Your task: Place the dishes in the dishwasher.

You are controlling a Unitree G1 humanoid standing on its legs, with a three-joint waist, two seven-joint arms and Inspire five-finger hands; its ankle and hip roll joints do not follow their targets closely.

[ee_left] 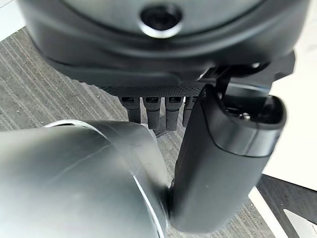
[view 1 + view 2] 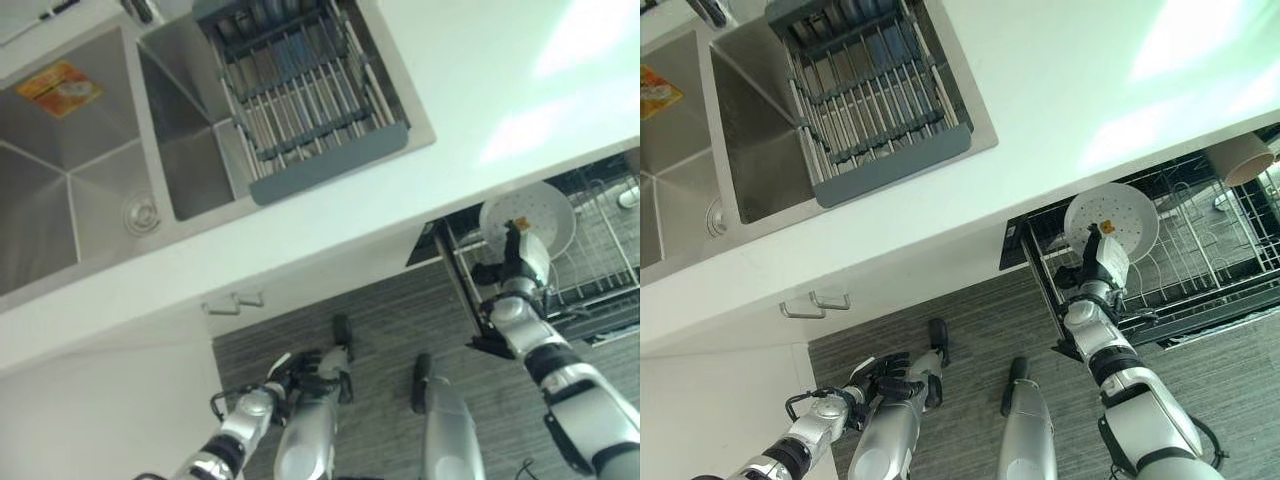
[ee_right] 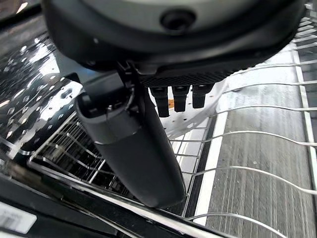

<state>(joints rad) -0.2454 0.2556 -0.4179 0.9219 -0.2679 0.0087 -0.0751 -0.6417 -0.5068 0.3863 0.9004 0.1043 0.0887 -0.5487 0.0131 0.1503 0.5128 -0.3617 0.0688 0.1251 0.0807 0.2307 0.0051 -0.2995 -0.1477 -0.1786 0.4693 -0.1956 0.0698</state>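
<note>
one white plate [image 2: 1112, 220], partly hidden by right hand [image 2: 1102, 268], over rack [image 2: 1200, 262].

bright overhead light | glare on countertop [image 2: 520, 110] (washed-out patches) | wrist views mostly sharp

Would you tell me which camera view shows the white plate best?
The right eye view: most of the white plate shows above the right hand over the dishwasher rack. The left eye view matches it nearer the edge; the right wrist view catches a sliver.
</note>
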